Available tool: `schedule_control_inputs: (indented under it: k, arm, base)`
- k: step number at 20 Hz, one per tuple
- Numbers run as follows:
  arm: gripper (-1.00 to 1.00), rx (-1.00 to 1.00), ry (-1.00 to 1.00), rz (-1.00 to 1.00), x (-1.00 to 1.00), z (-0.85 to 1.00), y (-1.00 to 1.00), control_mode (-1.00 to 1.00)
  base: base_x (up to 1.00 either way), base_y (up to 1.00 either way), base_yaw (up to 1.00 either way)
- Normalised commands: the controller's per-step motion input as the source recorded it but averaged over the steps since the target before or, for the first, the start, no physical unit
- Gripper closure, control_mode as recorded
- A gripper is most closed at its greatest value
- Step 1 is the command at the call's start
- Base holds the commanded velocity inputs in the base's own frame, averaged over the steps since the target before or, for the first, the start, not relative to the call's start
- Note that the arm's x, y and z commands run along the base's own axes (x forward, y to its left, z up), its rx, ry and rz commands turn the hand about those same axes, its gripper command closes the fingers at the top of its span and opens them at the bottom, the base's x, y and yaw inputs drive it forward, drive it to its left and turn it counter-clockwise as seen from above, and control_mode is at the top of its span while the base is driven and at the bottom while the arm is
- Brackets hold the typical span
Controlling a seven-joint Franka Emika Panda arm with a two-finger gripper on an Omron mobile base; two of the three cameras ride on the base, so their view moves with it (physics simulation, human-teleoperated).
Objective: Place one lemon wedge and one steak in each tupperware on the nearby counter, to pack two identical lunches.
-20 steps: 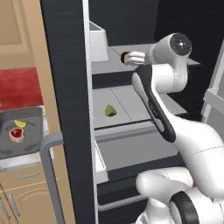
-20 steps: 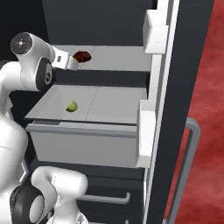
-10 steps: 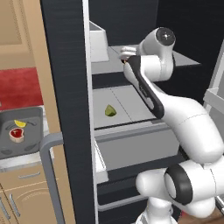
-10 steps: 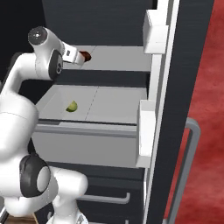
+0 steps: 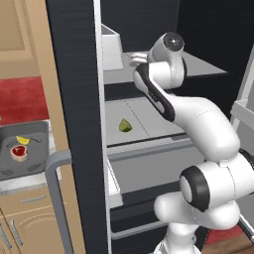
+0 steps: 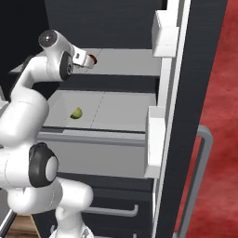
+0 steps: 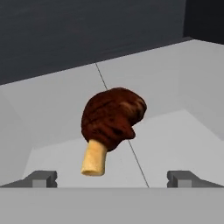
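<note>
fridge shelf: steak before open end effector.

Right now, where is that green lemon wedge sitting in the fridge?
The lemon wedge lies alone on the fridge's lower grey shelf, below the upper shelf where the open gripper faces the steak.

Fridge shelf: smooth, matt pale grey, plastic-like. Fridge door: dark, finely ribbed face with a smooth grey metal-look handle. Steak: rough, lumpy dark brown surface, matt, on a smooth pale bone stub. Lemon wedge: dull yellow-green, smooth. Tupperware: matt dark grey plastic. Cabinet fronts: light tan wood, satin, with slim metal handles. Robot arm: glossy white shell, dark joints.
</note>
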Motion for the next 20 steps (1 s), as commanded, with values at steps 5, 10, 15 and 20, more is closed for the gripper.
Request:
schedule_control_inputs:
  k: [5,10,15,20]
  arm:
    - [-1.0,0.0,0.01,-0.09,0.43,-0.08,0.0,-1.0]
    - [-1.0,0.0,0.05,-0.1,0.41,-0.02,0.03,-1.0]
    - [-1.0,0.0,0.08,-0.09,0.46,-0.03,0.05,-1.0]
    - [-1.0,0.0,0.09,-0.09,0.41,-0.14,0.04,-1.0]
  base:
    - [0.0,0.0,0.0]
    - [0.0,0.0,0.0]
    - [0.0,0.0,0.0]
    - [0.0,0.0,0.0]
